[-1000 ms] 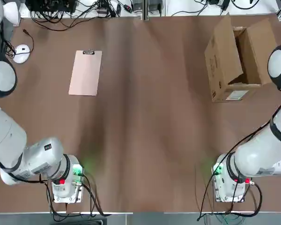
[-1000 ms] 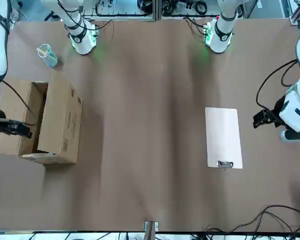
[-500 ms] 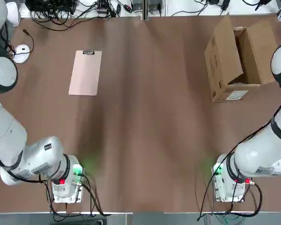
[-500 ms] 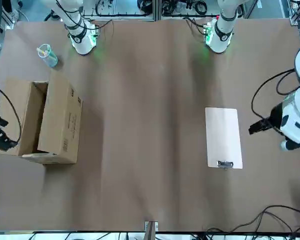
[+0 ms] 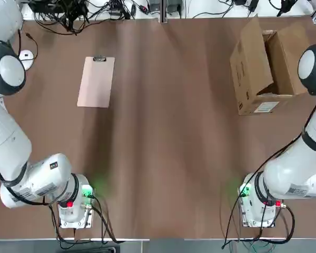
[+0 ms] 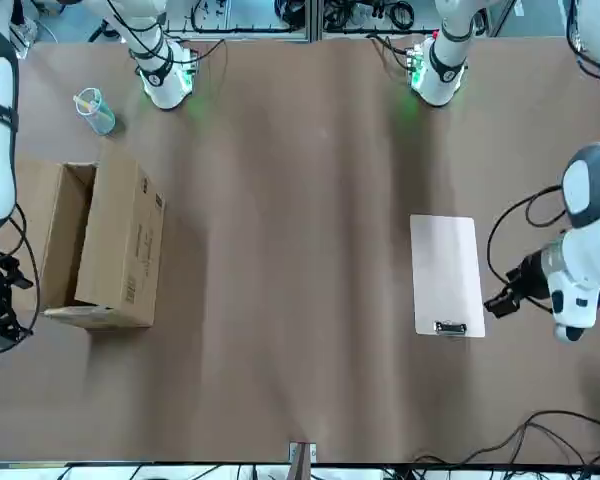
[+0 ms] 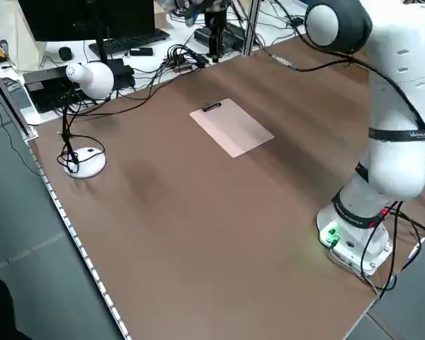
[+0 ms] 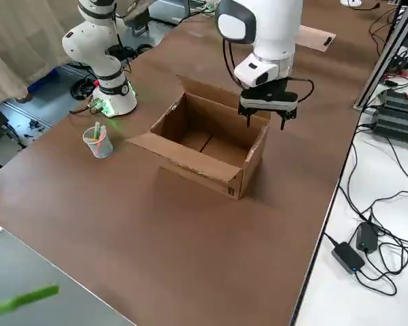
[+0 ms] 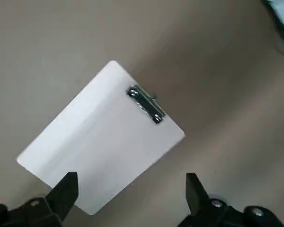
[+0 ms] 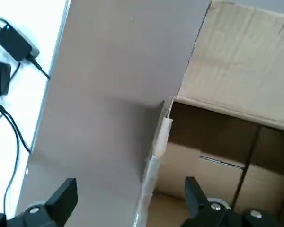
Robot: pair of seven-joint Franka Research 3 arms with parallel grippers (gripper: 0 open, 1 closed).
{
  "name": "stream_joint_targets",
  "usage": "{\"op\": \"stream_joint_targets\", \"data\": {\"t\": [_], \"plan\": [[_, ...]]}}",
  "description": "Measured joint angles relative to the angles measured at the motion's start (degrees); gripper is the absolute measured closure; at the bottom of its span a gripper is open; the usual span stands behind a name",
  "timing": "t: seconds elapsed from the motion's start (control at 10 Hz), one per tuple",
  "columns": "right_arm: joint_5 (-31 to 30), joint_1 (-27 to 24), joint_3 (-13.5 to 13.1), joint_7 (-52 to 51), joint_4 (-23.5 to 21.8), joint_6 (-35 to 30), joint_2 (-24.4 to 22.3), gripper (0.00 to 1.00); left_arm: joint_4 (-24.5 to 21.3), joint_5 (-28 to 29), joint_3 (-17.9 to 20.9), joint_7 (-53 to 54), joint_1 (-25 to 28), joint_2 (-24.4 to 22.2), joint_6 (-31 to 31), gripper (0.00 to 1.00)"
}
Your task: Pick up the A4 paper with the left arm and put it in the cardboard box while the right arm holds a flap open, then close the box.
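My left claw hovers wide over the pinkish-tan clipped A4 paper; next, descend and grip its edge.

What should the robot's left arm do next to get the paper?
Probably lower the left gripper onto the A4 paper. It hangs open high above the sheet, which lies flat and untouched on the table, while the right gripper, also open, hovers at the cardboard box.
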Motion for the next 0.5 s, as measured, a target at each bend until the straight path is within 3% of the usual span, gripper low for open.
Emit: {"op": "stream_joint_targets", "data": {"t": [0.3,0.5], "plan": [[-0.02,0.05,0.08,3.08,-0.19,3.2,2.39,0.0,-0.01,5.77,0.46,-21.85,-1.4,6.23,3.1,0.0],[-0.02,-0.11,0.02,3.45,-0.18,5.09,3.81,0.0,0.06,6.49,1.23,-29.73,-2.33,9.27,6.94,0.0]]}}
